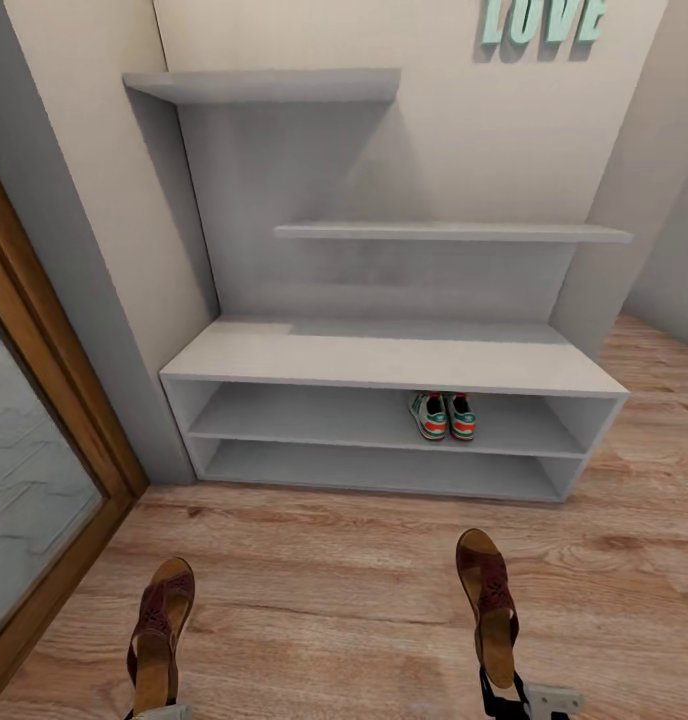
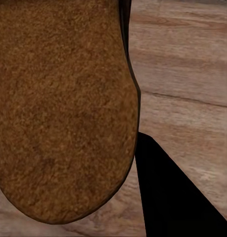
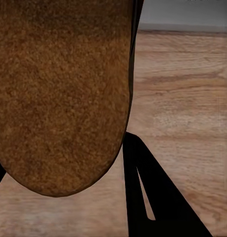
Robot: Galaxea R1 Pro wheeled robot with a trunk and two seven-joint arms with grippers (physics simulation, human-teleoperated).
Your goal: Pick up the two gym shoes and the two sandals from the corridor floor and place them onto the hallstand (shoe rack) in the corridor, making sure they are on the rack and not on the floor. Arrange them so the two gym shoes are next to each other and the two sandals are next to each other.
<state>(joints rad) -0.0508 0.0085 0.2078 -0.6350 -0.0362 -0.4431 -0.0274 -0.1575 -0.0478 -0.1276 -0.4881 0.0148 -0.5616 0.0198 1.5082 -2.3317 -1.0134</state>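
Both sets of jaws are closed on a sandal each, gripping it at the heel end. At the lower left of the head view, the left gripper [image 1: 156, 712] holds the left sandal [image 1: 160, 630] with its toe pointing toward the hallstand [image 1: 384, 360]. Opposite it, the right gripper [image 1: 506, 703] holds the right sandal [image 1: 490, 605] the same way. Each wrist view shows a tan insole close up, the left one [image 2: 61, 108] and the right one [image 3: 61, 94], above the corridor floor [image 1: 324, 590]. Two gym shoes [image 1: 443, 416] stand side by side, touching, on the upper of the hallstand's two low shelves, right of its middle, heels facing out. On the wall above hang teal letters [image 1: 540, 20].
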